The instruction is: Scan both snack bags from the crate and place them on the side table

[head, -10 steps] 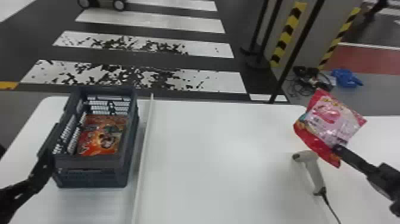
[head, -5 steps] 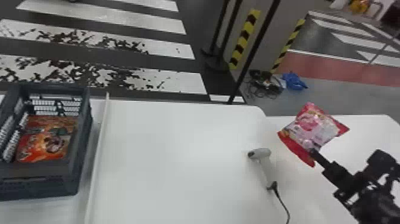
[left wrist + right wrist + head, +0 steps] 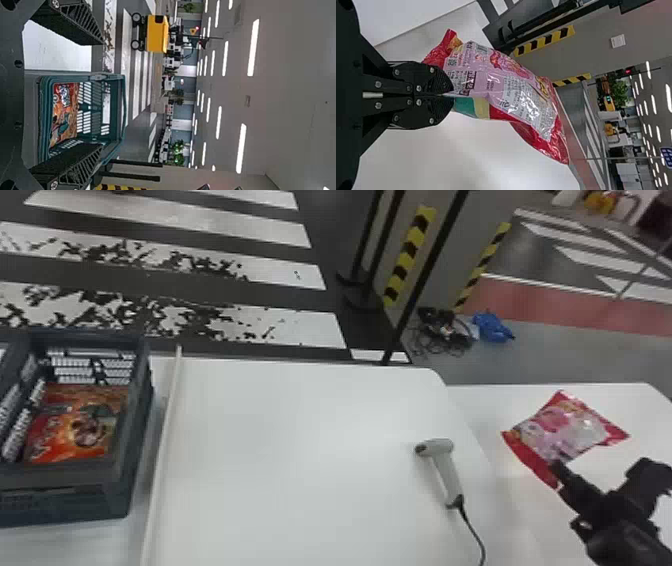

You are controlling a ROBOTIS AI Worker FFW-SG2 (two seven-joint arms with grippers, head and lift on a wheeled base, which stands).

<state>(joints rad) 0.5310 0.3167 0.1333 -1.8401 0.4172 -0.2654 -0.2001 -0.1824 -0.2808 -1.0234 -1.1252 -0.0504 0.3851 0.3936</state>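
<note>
Pink-and-red film snack bag hangs in the right gripper, fingers pinched tight on one edge; bag is at 3-4 o'clock in the head view, over what I take as the side table. Should handle light, soft and slippery; loose end will likely swing. Keep the pinch at the edge, don't squeeze the body, contents may crush. Set down slowly. Orange bag lies in the crate at 8-9 o'clock; likely the same feel, so grab a rim or seam. Left gripper spread wide, nothing between its fingers. Scanner at 4 o'clock on the main table. Labels: barcode and small square code on the pink bag's back, dense small print around them. Big lettering on the orange bag; no barcode I can make out.
</note>
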